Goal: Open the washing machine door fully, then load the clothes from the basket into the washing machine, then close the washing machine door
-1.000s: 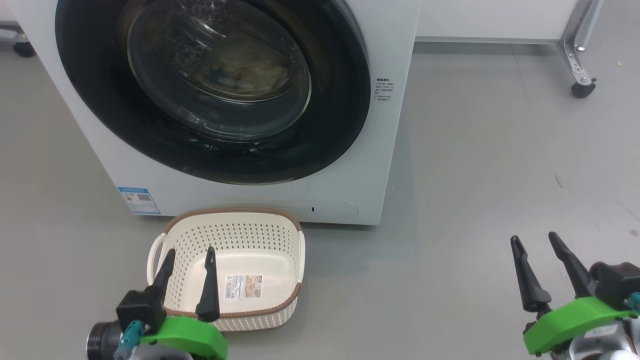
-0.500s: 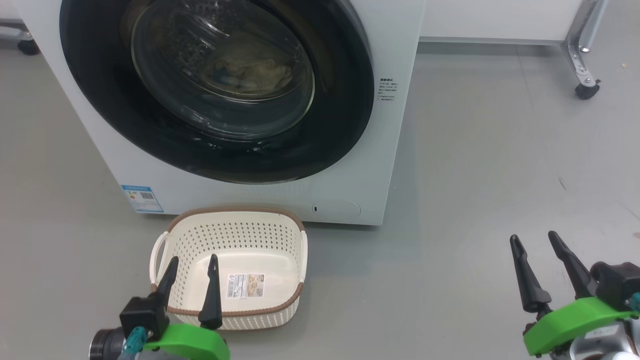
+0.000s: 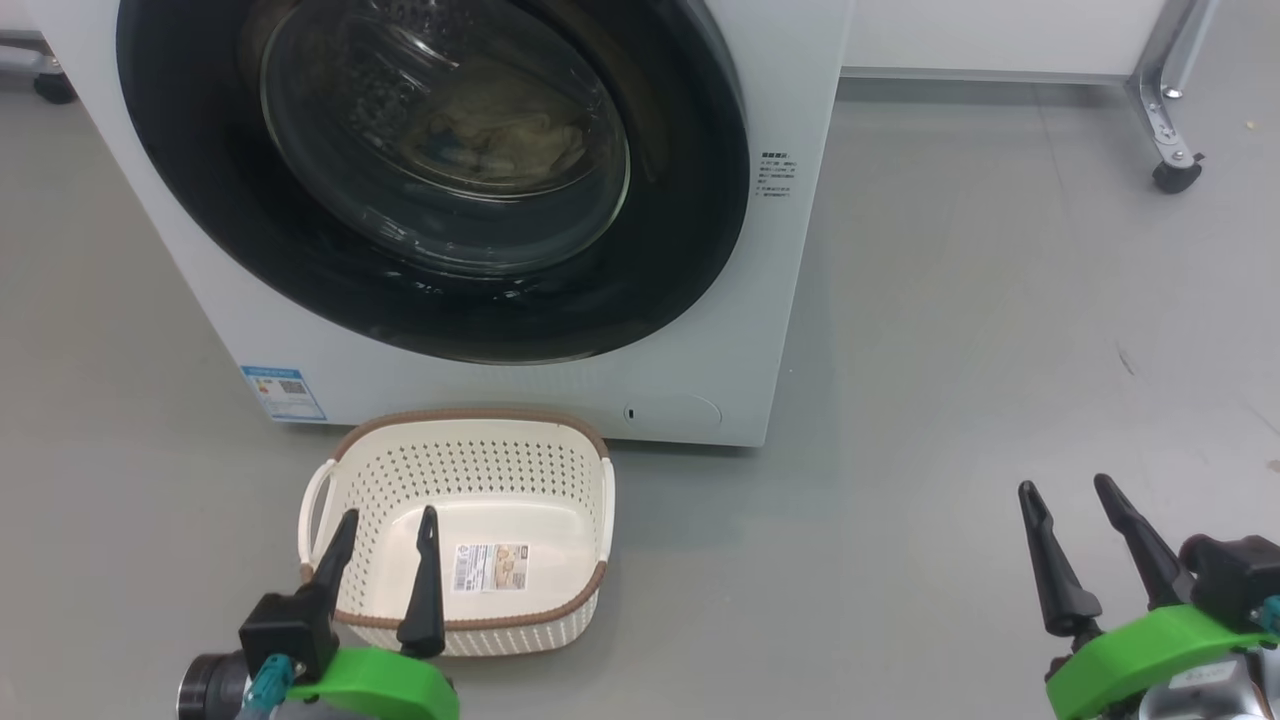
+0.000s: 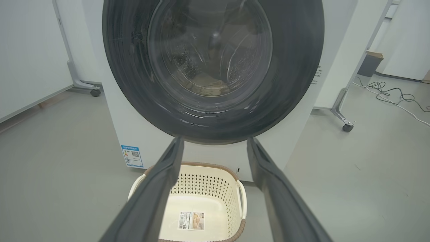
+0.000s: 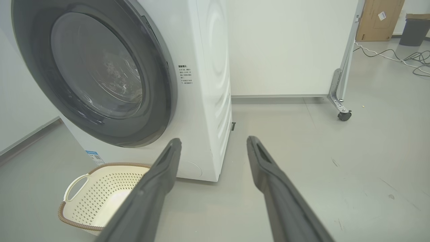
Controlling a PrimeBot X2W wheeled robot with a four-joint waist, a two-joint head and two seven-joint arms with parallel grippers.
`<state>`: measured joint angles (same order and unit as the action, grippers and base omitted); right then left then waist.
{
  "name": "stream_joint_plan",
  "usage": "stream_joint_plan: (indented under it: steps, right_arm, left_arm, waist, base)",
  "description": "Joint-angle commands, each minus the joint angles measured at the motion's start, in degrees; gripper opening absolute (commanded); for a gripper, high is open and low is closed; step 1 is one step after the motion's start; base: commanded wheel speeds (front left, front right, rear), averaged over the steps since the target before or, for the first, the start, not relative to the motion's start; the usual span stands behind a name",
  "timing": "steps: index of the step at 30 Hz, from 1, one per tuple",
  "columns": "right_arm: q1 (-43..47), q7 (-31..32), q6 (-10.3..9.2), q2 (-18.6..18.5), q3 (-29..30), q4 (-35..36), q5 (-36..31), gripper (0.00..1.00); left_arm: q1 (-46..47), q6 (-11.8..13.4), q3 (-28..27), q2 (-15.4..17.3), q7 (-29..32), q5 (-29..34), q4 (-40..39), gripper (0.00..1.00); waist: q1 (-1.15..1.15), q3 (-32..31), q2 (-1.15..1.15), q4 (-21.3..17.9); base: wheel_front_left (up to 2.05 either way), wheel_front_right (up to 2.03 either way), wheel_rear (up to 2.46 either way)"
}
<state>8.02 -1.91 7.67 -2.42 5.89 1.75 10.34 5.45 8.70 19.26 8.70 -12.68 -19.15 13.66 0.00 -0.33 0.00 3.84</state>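
The washing machine (image 3: 790, 300) stands ahead with the washing machine door (image 3: 690, 250) shut flat against its front. Through the glass bowl, the pale clothes (image 3: 500, 140) lie inside the drum. In the left wrist view they show dimly as the clothes (image 4: 208, 88) behind the door (image 4: 292, 67). The basket (image 3: 470, 465) sits on the floor before the machine, with only a sticker on its bottom. My left gripper (image 3: 388, 514) hovers open over the basket's near rim. My right gripper (image 3: 1066, 485) hangs open over bare floor, far right of it.
A blue label (image 3: 283, 392) is low on the machine's front. A wheeled metal frame leg (image 3: 1165, 150) stands at the back right before a white panel. Cables (image 4: 396, 97) trail on the floor to the right. A cardboard box (image 5: 379, 18) and a dark bin (image 5: 415, 30) stand further off.
The head view has shifted a little. Both grippers stay open and almost where they were, each slightly lower in the picture.
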Motion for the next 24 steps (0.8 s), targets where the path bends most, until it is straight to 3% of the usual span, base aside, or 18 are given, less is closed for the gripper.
stream_joint_plan:
  steps: [1, 10, 11, 14, 24]
  right_arm:
    - [-1.90, -0.06, -0.19, -0.46, -1.28, 1.89, 0.53, 1.00]
    - [-1.94, -0.15, -0.19, -0.46, -1.27, 1.62, 0.64, 1.00]
    - [-0.02, -0.02, 0.00, 0.00, -0.15, -0.16, 0.27, 0.00]
    - [0.27, -0.01, 0.01, 0.22, -0.59, -3.47, 0.25, 0.00]
    - [-0.77, 0.57, 0.00, 0.15, -0.54, -4.36, 6.15, 0.00]
  left_arm:
    - [2.15, 0.54, -1.64, 1.29, -0.93, 0.48, -2.19, 1.00]
    - [2.53, 0.26, -0.32, 2.29, -1.37, 2.04, -2.28, 1.00]
    - [0.02, -0.07, 1.51, 1.21, -0.50, 1.60, -0.51, 0.00]
    - [-1.11, -0.08, 1.79, 0.60, -0.32, 1.57, 2.23, 0.00]
    - [-1.02, -1.23, -0.07, 0.23, 0.98, -3.91, 2.08, 0.00]
  waist:
    - [0.00, 0.05, 0.00, -0.09]
    - [0.00, 0.10, 0.00, -0.25]
    - [0.00, 0.09, 0.00, -0.26]
    - [0.00, 0.10, 0.00, -0.27]
    - [0.00, 0.13, 0.00, -0.53]
  base:
    - [0.00, 0.00, 0.00]
    - [0.00, 0.00, 0.00]
    - [0.00, 0.00, 0.00]
    - [0.00, 0.00, 0.00]
    - [0.00, 0.00, 0.00]
